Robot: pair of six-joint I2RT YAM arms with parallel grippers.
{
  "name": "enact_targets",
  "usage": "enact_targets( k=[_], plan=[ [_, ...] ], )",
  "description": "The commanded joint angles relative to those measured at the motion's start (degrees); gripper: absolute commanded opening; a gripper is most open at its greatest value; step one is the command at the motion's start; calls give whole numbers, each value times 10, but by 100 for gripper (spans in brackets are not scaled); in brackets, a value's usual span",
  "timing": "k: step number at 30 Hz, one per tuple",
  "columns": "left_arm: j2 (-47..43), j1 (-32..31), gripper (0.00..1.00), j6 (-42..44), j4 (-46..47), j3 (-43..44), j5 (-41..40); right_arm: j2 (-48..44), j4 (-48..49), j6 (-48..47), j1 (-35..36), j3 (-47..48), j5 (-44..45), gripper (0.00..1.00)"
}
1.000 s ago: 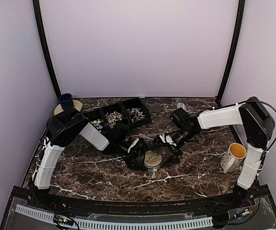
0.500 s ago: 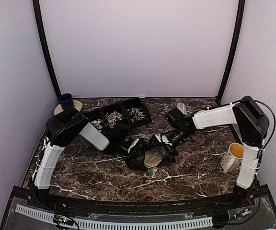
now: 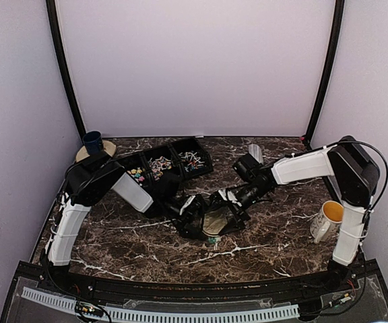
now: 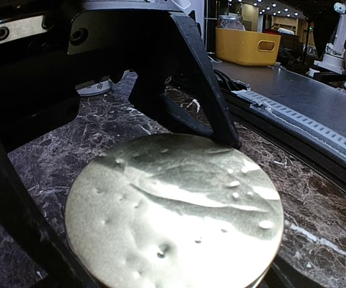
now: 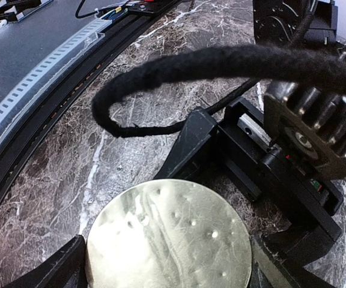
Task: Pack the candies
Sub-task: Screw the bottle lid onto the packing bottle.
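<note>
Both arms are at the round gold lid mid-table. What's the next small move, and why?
Probably close the right end effector on the round gold metal lid: its fingers flank the rim, the left end effector brackets it too, and the colourful candies lie unpacked.

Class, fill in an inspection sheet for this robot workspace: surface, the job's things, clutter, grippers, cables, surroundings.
Surface: dark marbled table.
Job's things: candies sorted in a black three-part tray at the back left; round gold lid mid-table.
Clutter: white mug at the right; blue cup in the far-left corner.
Grippers: left gripper and right gripper flank the lid, jaws wide; whether either grips it cannot be told.
Cables: black braided cable looping above the table near the lid.
Surroundings: plain pale walls; yellow bin beyond the table.
</note>
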Motion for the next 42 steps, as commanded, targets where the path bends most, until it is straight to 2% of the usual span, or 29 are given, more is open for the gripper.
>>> enact_targets(
  k=[1, 12, 16, 17, 18, 24, 29, 35, 42],
  plan=[
    [31, -13, 82, -79, -55, -38, -104, -15, 77, 62, 5, -37, 23, 87],
    [31, -5, 81, -181, 63, -72, -183, -87, 285, 249, 7, -161, 112, 87],
    [30, -5, 82, -217, 100, -83, -220, -104, 348, 258, 17, -195, 120, 87],
    [29, -5, 82, -227, 110, -87, -238, -107, 365, 312, 21, -205, 183, 87],
    [27, -5, 82, -237, 118, -90, -254, -110, 379, 335, 23, -212, 206, 87],
    [9, -5, 81, -313, 151, -113, -379, -114, 457, 430, 47, -247, 315, 87],
    [-3, -8, 81, -354, 157, -121, -448, -114, 532, 493, 65, -272, 408, 88],
    [-11, -37, 81, -355, 129, -111, -523, -94, 558, 533, 97, -256, 512, 88],
    [-16, -44, 82, -348, 138, -118, -523, -91, 555, 532, 101, -245, 537, 92]
  ],
)
